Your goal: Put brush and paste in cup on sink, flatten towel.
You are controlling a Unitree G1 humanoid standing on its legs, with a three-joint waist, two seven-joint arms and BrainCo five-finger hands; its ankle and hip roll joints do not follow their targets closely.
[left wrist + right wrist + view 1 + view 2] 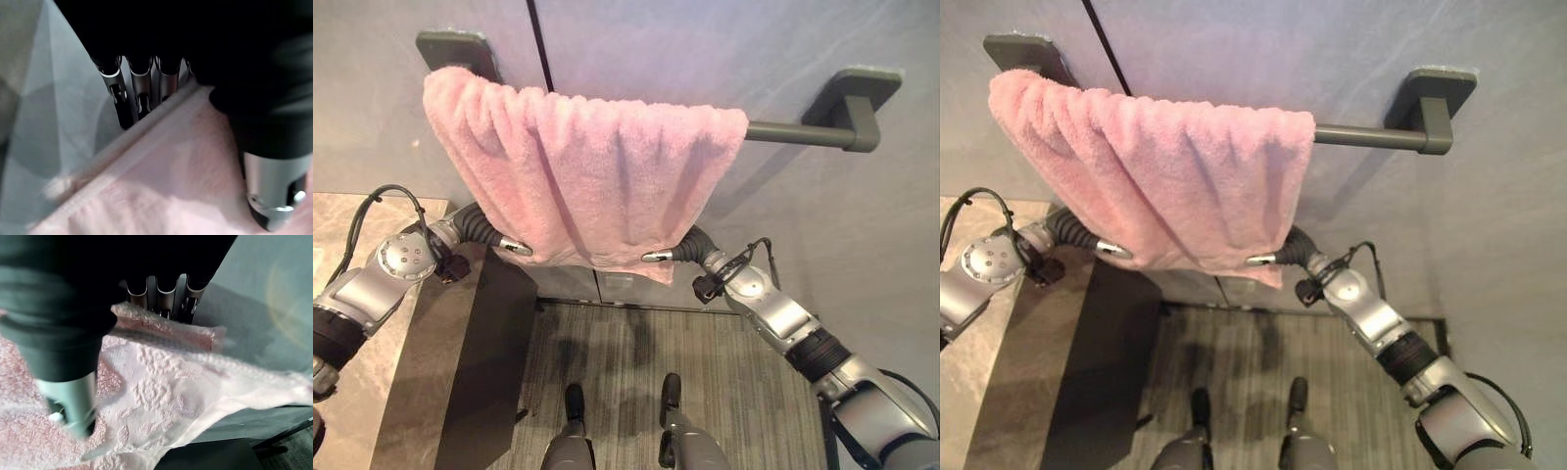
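The pink towel (582, 176) hung over the grey bar (798, 132) on the wall, all bunched up at the bar's left end, with bare bar on the right. The bar ran side to side, so the towel had to slide along it to the right. The left hand (274, 191) had the towel's bottom edge between its open thumb and fingers. The right hand (73, 401) was open around the bottom edge too, closer to the bare part of the bar. It looked best placed to pull the towel wider.
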